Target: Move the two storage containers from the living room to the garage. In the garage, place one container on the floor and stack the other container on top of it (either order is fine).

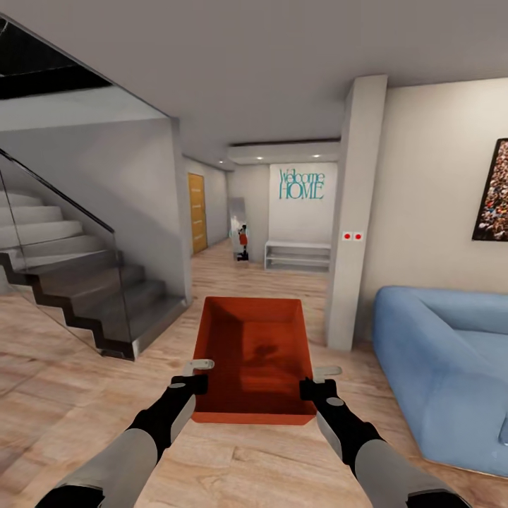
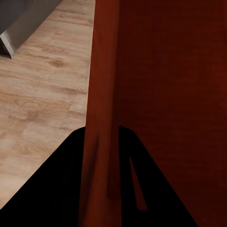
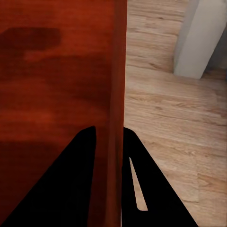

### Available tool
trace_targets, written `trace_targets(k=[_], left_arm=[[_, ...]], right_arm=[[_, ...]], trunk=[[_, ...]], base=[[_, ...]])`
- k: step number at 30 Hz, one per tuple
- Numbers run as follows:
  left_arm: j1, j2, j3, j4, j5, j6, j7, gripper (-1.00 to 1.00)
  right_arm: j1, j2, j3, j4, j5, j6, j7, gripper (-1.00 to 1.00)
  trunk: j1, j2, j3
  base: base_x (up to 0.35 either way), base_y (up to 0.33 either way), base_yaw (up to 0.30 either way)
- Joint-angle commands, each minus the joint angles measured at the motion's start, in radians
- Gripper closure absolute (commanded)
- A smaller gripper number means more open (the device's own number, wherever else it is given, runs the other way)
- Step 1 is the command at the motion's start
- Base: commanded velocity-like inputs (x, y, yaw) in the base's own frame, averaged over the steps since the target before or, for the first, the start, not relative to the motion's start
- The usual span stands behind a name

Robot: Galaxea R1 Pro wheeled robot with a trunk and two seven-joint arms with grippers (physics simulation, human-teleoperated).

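One orange-red storage container (image 1: pixel 254 356) hangs in the air in front of me over the light wood floor, open side up and empty. My left gripper (image 1: pixel 195 375) is shut on its left wall (image 2: pixel 101 94), one finger on each side of the thin wall. My right gripper (image 1: pixel 317 379) is shut on its right wall (image 3: pixel 116 85) in the same way. In both wrist views the black fingers (image 2: pixel 61 189) (image 3: pixel 151 189) straddle the red wall. I am in the living room; the garage is out of view.
A staircase with a glass rail (image 1: pixel 77 275) rises at the left. A white pillar (image 1: pixel 353 212) and a blue sofa (image 1: pixel 444 360) stand at the right. Ahead, a hallway leads to a white bench (image 1: pixel 298 255) under a "Welcome HOME" wall sign and a wooden door (image 1: pixel 197 213).
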Motion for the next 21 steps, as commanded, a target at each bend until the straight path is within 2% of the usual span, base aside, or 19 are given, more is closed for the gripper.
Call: trace_targets(k=[1, 21], left_arm=[[-0.001, 0.021, 0.034, -0.005, -0.020, -0.030, 0.016, 1.00], [-0.001, 0.021, 0.034, -0.005, -0.020, -0.030, 0.016, 1.00]], right_arm=[[0.000, -0.001, 0.003, 0.003, -0.006, -0.002, -0.008, 1.00], [0.000, -0.001, 0.003, 0.002, -0.006, -0.002, -0.008, 1.00]], trunk=[[0.001, -0.001, -0.001], [0.001, -0.001, -0.001]], base=[[0.322, 0.000, 0.000], [0.322, 0.000, 0.000]])
